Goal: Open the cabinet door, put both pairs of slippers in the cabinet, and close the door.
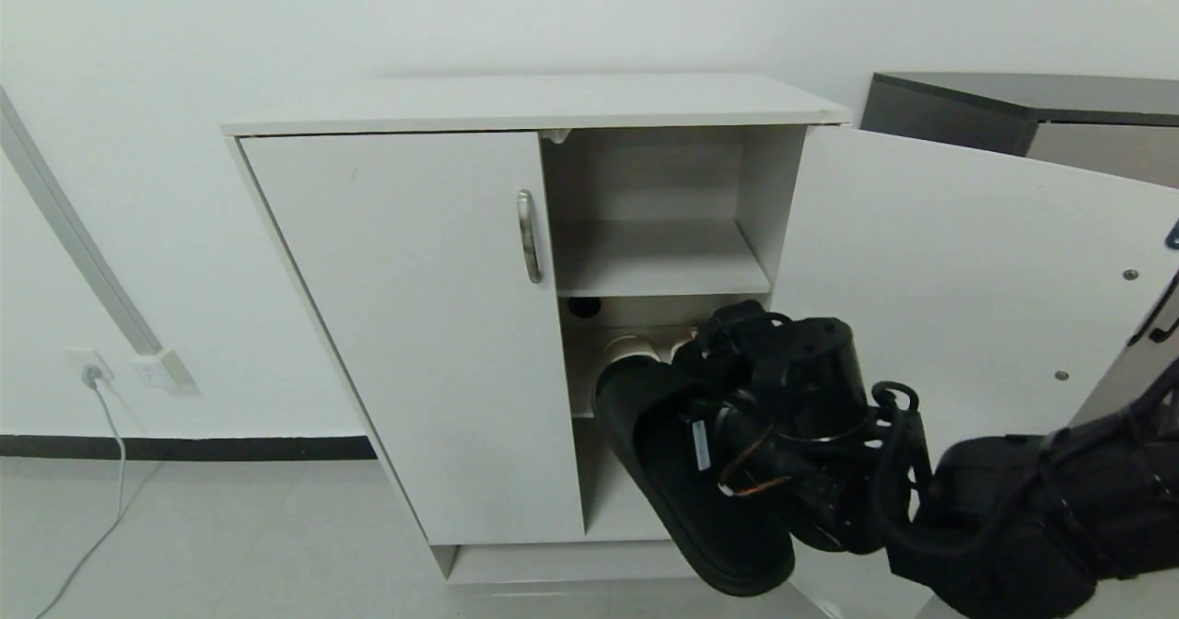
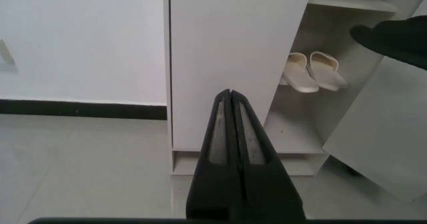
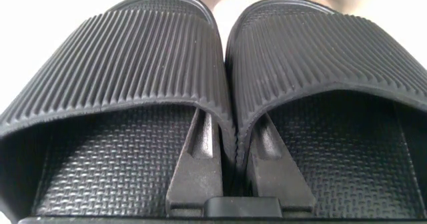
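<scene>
Clamping black slippers (image 3: 133, 71) by inner straps, right gripper (image 3: 232, 147) before cabinet (image 1: 414, 324), left gripper (image 2: 231, 137) closed

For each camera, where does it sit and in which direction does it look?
Head view: on the head, looking down at the cabinet; right arm shows, holding black slippers.
Left wrist view: on the left arm, facing the cabinet front; shut left gripper shows.
Right wrist view: on the right arm, close on the slippers' straps; right gripper pinches them.
Shared: head and left wrist views show white slippers inside the cabinet.
</scene>
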{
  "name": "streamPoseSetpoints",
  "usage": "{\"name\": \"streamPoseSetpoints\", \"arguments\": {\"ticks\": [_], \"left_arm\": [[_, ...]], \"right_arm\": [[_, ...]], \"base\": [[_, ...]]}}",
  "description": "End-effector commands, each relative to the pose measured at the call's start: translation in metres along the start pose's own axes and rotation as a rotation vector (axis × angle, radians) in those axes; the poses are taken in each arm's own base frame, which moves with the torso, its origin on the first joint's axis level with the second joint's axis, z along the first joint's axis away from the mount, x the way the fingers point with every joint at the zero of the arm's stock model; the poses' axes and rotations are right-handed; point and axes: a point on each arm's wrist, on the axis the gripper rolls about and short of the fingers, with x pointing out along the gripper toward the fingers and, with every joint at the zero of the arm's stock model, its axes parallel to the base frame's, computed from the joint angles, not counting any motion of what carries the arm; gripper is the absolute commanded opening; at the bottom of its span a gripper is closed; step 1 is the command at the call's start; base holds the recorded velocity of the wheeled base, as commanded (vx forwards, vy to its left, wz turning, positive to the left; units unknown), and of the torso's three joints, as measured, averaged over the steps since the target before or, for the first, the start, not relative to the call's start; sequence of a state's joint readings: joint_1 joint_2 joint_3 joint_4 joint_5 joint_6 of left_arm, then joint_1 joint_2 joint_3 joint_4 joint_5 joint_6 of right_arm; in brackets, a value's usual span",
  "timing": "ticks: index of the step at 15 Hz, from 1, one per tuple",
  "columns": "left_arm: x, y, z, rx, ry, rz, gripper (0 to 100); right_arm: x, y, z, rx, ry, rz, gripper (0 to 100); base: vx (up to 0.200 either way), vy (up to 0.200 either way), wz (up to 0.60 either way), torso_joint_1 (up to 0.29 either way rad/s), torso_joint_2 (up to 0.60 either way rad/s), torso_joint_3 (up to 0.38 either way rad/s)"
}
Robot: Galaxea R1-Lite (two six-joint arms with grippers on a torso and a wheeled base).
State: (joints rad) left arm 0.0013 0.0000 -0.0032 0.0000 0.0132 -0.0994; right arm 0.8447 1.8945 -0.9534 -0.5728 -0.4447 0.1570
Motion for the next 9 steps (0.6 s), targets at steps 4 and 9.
{"name": "streamPoseSetpoints", "arguments": {"ticks": [4,9], "left_arm": [[0.0,0.0,0.0,0.0,0.0,-0.001,0],[0.0,0.0,0.0,0.0,0.0,0.001,0]], "right_arm": [[0.002,0.028,0.064,0.103,-0.025,-0.188,0],[0.025,0.037,0.068,0.116,-0.053,-0.228,0]], "base": [[0.0,0.0,0.0,0.0,0.0,0.0],[0.0,0.0,0.0,0.0,0.0,0.0]]}}
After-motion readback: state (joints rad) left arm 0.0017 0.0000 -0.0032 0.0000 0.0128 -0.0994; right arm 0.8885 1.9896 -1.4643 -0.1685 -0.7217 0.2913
